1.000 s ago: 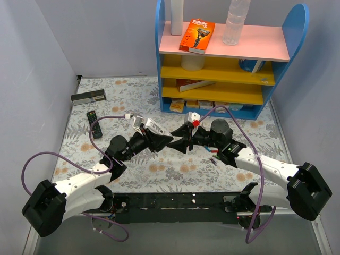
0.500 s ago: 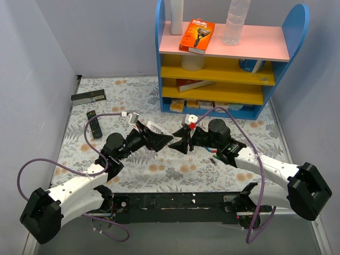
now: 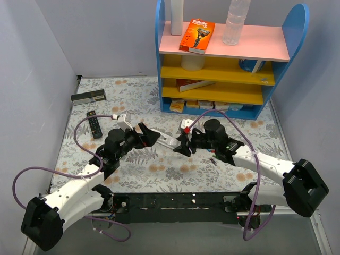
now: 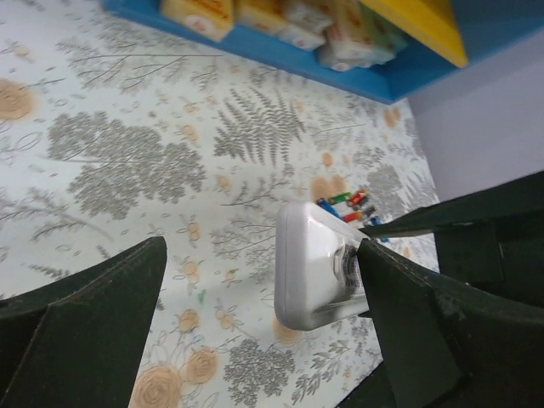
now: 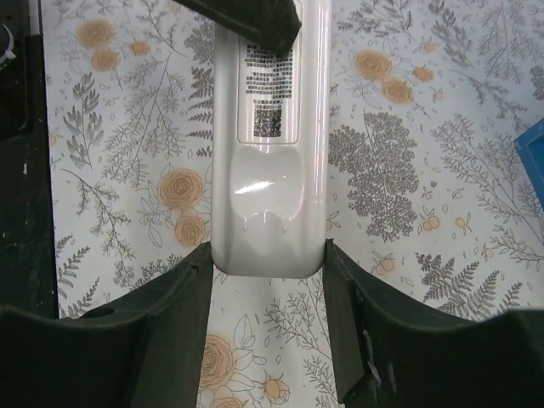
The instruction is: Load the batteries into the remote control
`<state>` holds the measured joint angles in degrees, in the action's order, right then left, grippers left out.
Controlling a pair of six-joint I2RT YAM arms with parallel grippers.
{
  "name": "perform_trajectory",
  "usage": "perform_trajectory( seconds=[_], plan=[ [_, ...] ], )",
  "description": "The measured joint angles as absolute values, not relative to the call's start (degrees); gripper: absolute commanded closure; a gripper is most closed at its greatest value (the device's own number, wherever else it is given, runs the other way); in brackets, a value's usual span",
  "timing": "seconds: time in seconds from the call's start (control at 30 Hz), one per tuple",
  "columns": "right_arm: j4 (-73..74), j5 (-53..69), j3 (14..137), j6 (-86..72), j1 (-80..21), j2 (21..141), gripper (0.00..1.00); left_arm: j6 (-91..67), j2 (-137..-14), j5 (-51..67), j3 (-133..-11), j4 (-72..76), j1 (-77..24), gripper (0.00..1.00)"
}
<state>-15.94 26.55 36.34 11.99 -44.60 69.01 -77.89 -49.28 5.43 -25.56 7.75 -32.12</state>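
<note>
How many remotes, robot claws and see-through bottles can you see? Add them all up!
Remotes: 2 (white remote, black remote)
Robot claws: 2 (left gripper, right gripper)
See-through bottles: 1 (clear bottle)
Total: 5

the remote control (image 5: pixel 269 195) is smooth white plastic, glossy enough to carry a bright highlight on its curved back, with a flat printed label higher up. the right fingers (image 5: pixel 166 340) at its sides are matt black plastic with a faintly grainy face; the left fingers (image 4: pixel 85 340) look the same dull black. the counter (image 3: pixel 159 172) is covered by a matt sheet printed with ferns and flowers, cloth or paper i cannot tell. the batteries (image 4: pixel 347 202) have coloured wrappers, too small to judge their sheen. the shelf (image 3: pixel 296 24) is smooth painted board, and the orange box (image 3: pixel 197 35) on it is glossy card.
</note>
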Motion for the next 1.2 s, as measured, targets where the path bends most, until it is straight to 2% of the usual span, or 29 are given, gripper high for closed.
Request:
perform_trajectory(
  seconds=[0.27, 0.4, 0.67, 0.87, 1.2],
  plan=[
    [-12.4, 27.1, 36.3, 15.3, -44.6, 74.8, 0.99, -76.1, -46.0, -2.5, -25.5, -1.4, -30.9, 0.02],
    [-10.3, 27.3, 36.3, 17.6, -44.6, 76.9, 0.99, -68.6, -45.3, 0.8, -26.2, -2.2, -29.8, 0.02],
    [-3.0, 29.4, 41.5, 24.0, -44.6, 77.0, 0.99, -39.9, -57.4, 26.6, -43.0, -12.6, -26.3, 0.02],
    [2.8, 30.2, 44.2, 29.8, -45.3, 73.2, 0.99, -19.9, -70.8, 42.5, -57.8, -28.1, -24.3, 0.02],
    [8.3, 27.5, 48.0, 37.2, -48.7, 68.4, 0.99, -7.9, -89.0, 61.2, -69.6, -44.4, -23.9, 0.09]
  ],
)
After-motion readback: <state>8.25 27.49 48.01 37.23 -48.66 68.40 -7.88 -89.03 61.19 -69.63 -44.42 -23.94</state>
